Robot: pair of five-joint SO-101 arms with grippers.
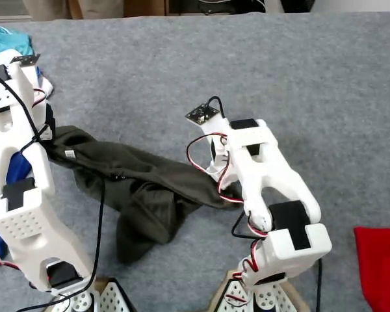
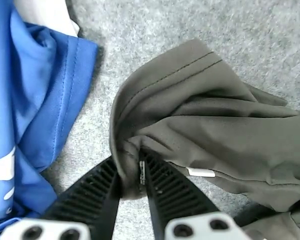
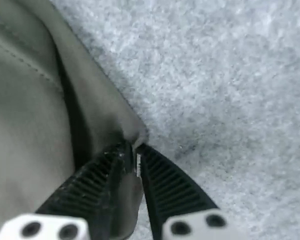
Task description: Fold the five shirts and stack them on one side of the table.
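The olive shirt [image 1: 143,188] lies crumpled on the tabletop [image 1: 299,78], from nine o'clock to centre. Left gripper [image 2: 132,167] and right gripper [image 3: 134,155] each have fingers clenched on an end of it — soft, limp, light cloth, likely best held at hem corners to spread flat.

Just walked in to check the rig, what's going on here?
Both arms are working on one dark olive shirt lying crumpled on the grey table. The left gripper is shut on one edge of it, beside a blue shirt, and the right gripper is shut on the opposite end. A red shirt lies apart from it.
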